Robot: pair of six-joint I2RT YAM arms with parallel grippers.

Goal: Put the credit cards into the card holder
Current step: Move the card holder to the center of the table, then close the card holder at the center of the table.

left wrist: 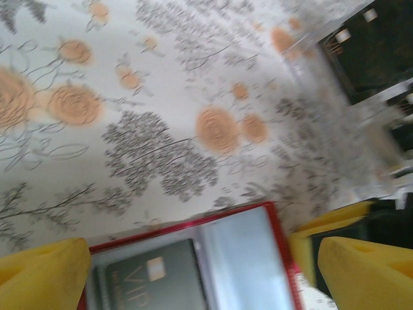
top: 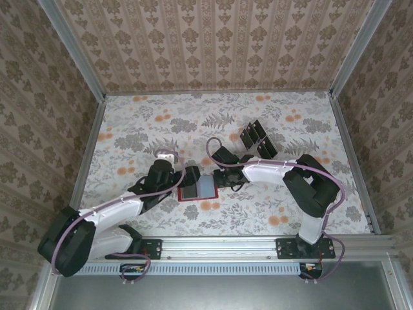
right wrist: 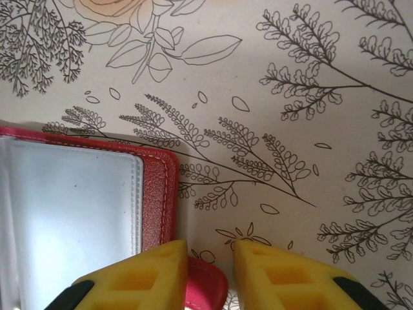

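The wallet [top: 197, 189] lies open mid-table with one card [left wrist: 151, 278] pocketed. It looks soft and floppy, best pinned by its red border. The left gripper [top: 191, 175] gapes over it. The right gripper [right wrist: 210, 261] is nearly closed at the tab [right wrist: 208, 289]; I can't tell if it grips.

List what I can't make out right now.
Left wrist: wallet, near half, and its card, lower part, both cut off by the bottom edge; rack, blurred.
Right wrist: wallet's left side, cut off by the frame edge; tab, partly under a finger of the right gripper.
Top: rack cards, too small to count.
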